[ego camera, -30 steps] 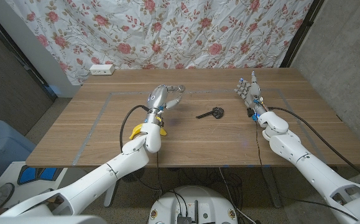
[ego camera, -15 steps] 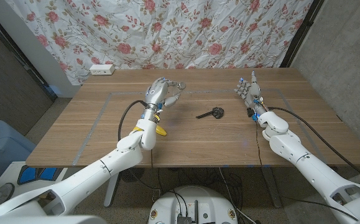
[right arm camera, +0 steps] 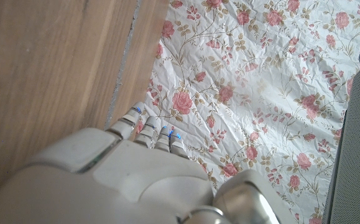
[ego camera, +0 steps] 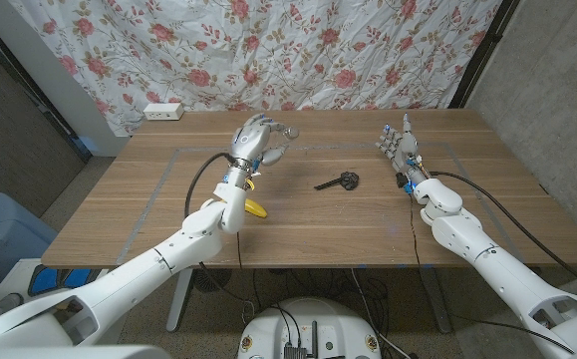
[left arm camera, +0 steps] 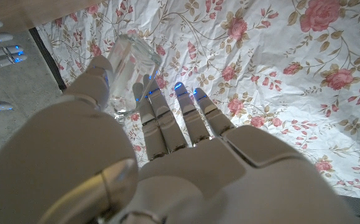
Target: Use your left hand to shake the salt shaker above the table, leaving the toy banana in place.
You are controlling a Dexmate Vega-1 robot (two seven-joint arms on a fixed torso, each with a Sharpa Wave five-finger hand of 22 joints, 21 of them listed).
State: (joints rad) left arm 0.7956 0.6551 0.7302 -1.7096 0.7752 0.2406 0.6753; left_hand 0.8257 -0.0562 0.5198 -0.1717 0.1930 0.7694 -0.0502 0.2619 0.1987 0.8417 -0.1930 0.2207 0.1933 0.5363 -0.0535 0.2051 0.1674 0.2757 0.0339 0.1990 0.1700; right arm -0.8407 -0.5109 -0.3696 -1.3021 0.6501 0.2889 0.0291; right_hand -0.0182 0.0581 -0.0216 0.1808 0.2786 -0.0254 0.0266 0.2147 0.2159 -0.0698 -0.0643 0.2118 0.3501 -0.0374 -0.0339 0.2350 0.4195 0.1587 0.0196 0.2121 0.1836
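The left hand [ego camera: 256, 137] is up off the wooden table [ego camera: 168, 214], fingers wrapped round the salt shaker [left arm camera: 129, 67] — a small clear glass one; I can't tell whether there is salt in it. In the head view the shaker pokes out of the fist toward the right, over the far half of the table. The toy banana [ego camera: 255, 207] lies on the wood under the left forearm, nearer the front edge, touching nothing. Mid-table sits a small black object [ego camera: 340, 181], well apart from both hands. The right hand [ego camera: 399, 146] stands by the far right of the table, fingers straight, slightly apart, holding nothing. A white power strip [ego camera: 163, 112] rests at the far left corner. Between the taped outline and the table's edges the wood is bare — open room on either side.
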